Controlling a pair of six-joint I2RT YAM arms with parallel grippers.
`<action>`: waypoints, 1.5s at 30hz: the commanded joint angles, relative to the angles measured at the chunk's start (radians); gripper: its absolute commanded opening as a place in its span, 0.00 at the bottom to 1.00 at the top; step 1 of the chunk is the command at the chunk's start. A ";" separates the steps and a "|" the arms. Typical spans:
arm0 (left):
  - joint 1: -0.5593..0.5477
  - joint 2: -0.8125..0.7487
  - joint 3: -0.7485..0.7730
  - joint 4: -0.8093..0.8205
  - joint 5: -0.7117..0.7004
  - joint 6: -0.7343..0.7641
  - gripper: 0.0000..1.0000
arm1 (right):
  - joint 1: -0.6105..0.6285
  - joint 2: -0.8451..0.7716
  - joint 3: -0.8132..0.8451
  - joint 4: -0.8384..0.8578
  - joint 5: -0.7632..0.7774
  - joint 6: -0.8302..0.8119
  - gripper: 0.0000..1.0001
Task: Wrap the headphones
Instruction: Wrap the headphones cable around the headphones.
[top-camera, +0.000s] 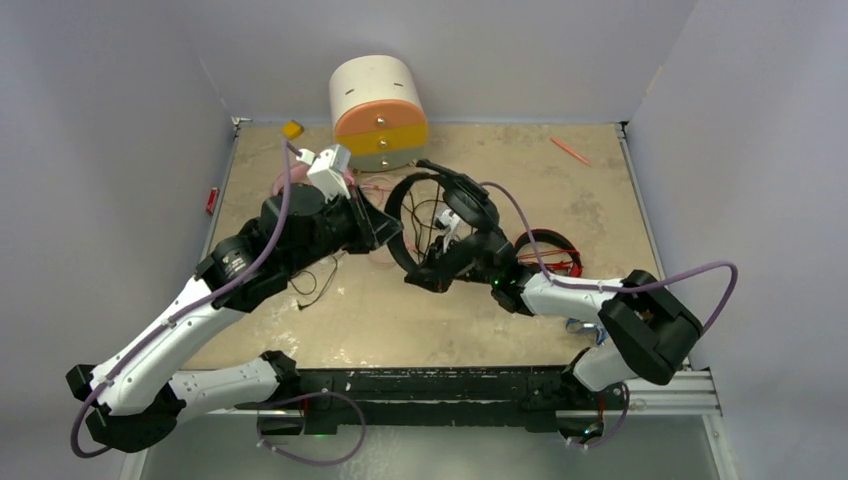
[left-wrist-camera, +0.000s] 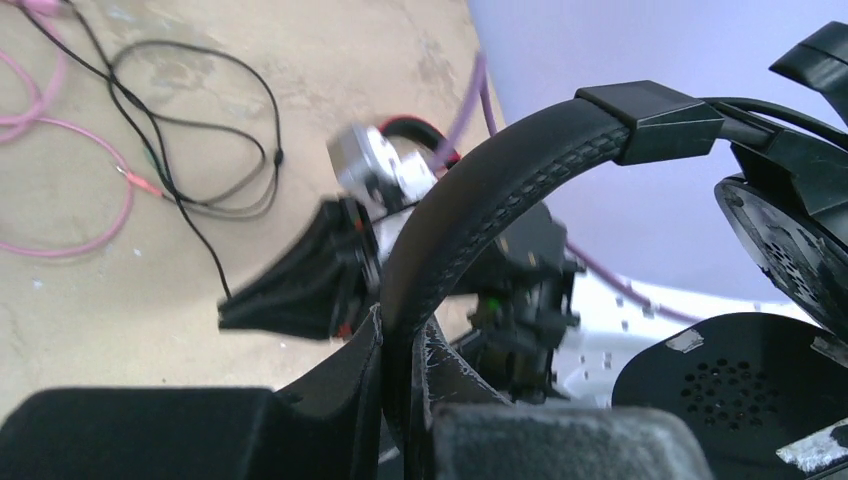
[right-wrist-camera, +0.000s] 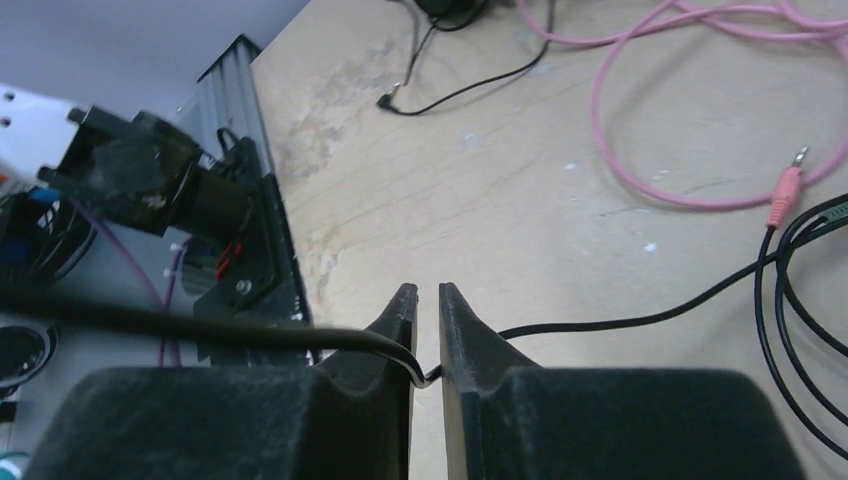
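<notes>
Mid-frame, black headband (left-wrist-camera: 520, 170) is clamped by left fingers (left-wrist-camera: 330, 395); black cable (right-wrist-camera: 620, 322) is pinched between right fingers (right-wrist-camera: 470, 335).

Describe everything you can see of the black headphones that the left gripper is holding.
The black headphones have a padded headband with a stitched, leather-like surface, a hard plastic slider, and round ear cups with small perforated holes. The left gripper is shut on the headband and seems to hold it lifted above the table, ear cups toward the right arm. A thin black cable, probably its own, passes between the nearly closed fingers of the right gripper.
</notes>
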 joint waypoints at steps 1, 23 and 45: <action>0.130 0.016 0.087 0.081 0.014 -0.034 0.00 | 0.060 -0.010 -0.029 0.055 0.023 -0.019 0.11; 0.197 0.170 0.060 -0.013 -0.642 0.120 0.00 | 0.359 -0.248 0.195 -0.426 0.195 -0.126 0.03; 0.195 0.307 -0.177 -0.187 -0.490 0.141 0.00 | 0.359 -0.114 0.647 -1.068 1.120 -0.314 0.05</action>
